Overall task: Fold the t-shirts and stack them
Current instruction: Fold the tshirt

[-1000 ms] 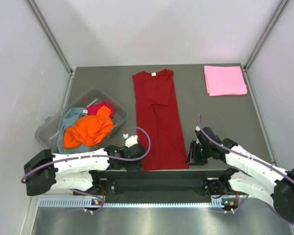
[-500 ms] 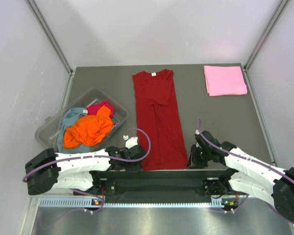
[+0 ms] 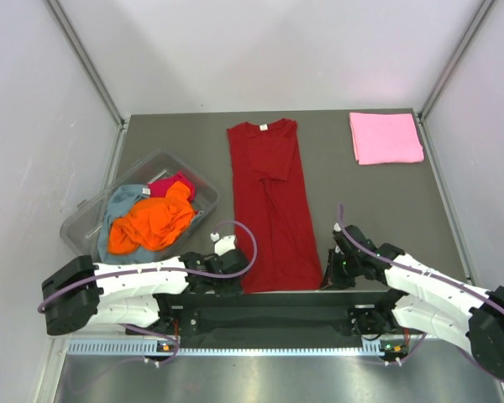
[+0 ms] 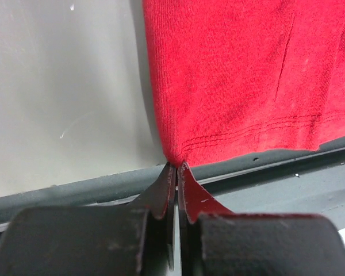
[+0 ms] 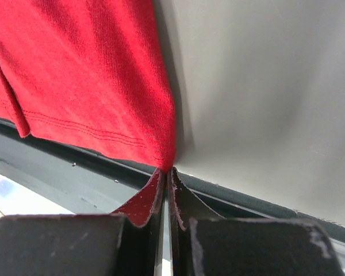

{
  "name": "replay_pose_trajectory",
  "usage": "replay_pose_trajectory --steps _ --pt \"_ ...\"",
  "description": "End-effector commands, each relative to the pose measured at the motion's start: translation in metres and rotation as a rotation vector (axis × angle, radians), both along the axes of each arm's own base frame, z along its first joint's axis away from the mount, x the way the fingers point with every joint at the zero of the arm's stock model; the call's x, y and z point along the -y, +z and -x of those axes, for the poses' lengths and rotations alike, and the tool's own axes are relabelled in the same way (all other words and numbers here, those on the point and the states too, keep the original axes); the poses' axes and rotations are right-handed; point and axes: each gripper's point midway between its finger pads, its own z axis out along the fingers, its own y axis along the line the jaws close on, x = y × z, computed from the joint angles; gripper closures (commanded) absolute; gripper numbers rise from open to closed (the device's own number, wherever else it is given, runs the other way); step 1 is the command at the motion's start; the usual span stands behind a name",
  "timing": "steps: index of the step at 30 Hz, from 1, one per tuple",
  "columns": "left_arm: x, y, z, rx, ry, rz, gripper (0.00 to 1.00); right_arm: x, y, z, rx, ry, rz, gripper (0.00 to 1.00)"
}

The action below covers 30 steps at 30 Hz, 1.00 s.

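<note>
Dark red t-shirt (image 3: pixel 269 201): flat along counter (image 3: pixel 361 201) centre, sides folded in to narrow strip, collar at far end.
Left gripper (image 4: pixel 176 168): closed, pinching near-left hem corner.
Right gripper (image 5: pixel 165 171): closed, pinching near-right hem corner.
Pink t-shirt (image 3: pixel 385 138): folded, far-right corner.
Orange t-shirt (image 3: pixel 151 222): heaped in clear tub (image 3: pixel 82 225), left side.

Both arms lie low; left gripper (image 3: pixel 240 280) at 7 o'clock, right gripper (image 3: pixel 326 280) at 5 o'clock, jaws pinching corners of the dark red t-shirt (image 3: pixel 271 201)
</note>
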Motion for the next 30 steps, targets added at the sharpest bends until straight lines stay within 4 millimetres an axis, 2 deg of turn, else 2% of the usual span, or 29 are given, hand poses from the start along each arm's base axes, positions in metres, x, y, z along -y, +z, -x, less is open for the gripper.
replay_pose_trajectory --steps 1,9,11,12,14,16,17,18,19,20,22,23,24,25,26,27,28,29,30 --pt "0.008 0.007 -0.003 0.020 0.003 0.047 1.00 -0.006 0.006 -0.002 0.032 0.013 -0.023 1.00" --pt "0.021 0.031 -0.012 0.058 0.006 0.086 1.00 -0.011 0.035 -0.023 0.108 0.017 -0.008 1.00" --pt "0.024 0.040 -0.020 0.093 0.014 0.088 1.00 -0.012 0.038 -0.029 0.116 0.025 0.010 1.00" --pt "0.025 0.044 -0.024 0.107 0.018 0.091 1.00 -0.017 0.048 -0.037 0.145 0.037 0.004 1.00" --pt "0.029 0.053 -0.034 0.126 0.024 0.102 1.00 -0.021 0.048 -0.046 0.153 0.057 0.026 1.00" --pt "0.028 0.056 -0.049 0.128 0.055 0.103 1.00 -0.032 0.058 -0.064 0.204 0.086 0.006 1.00" --pt "0.032 0.062 -0.055 0.137 0.036 0.118 1.00 -0.036 0.054 -0.068 0.187 0.104 0.015 1.00" --pt "0.028 0.063 -0.068 0.141 0.065 0.110 1.00 -0.043 0.063 -0.080 0.222 0.120 -0.001 1.00" --pt "0.026 0.059 -0.074 0.134 0.051 0.087 1.00 -0.046 0.064 -0.087 0.227 0.122 0.003 1.00" --pt "0.029 0.065 -0.083 0.140 0.053 0.098 1.00 -0.047 0.058 -0.093 0.209 0.126 0.022 1.00" --pt "0.022 0.065 -0.102 0.147 0.060 0.067 1.00 -0.056 0.069 -0.110 0.242 0.140 0.017 1.00" --pt "0.024 0.075 -0.113 0.166 0.067 0.076 1.00 -0.056 0.062 -0.117 0.221 0.139 0.035 1.00" --pt "0.018 0.076 -0.125 0.168 0.092 0.068 1.00 -0.062 0.071 -0.128 0.249 0.147 0.026 1.00" --pt "0.014 0.073 -0.133 0.167 0.085 0.045 1.00 -0.062 0.072 -0.135 0.249 0.145 0.028 1.00" --pt "0.015 0.081 -0.145 0.182 0.090 0.057 1.00 -0.061 0.067 -0.144 0.235 0.134 0.040 1.00" --pt "0.007 0.082 -0.159 0.185 0.120 0.055 1.00 -0.064 0.075 -0.158 0.263 0.129 0.035 1.00" --pt "0.007 0.076 -0.167 0.179 0.098 0.042 1.00 -0.059 0.074 -0.169 0.273 0.100 0.071 1.00" --pt "0.005 0.083 -0.184 0.198 0.111 0.049 1.00 -0.056 0.074 -0.188 0.275 0.072 0.094 1.00" --pt "0.005 0.086 -0.193 0.208 0.104 0.046 1.00 -0.055 0.074 -0.197 0.277 0.068 0.107 1.00"
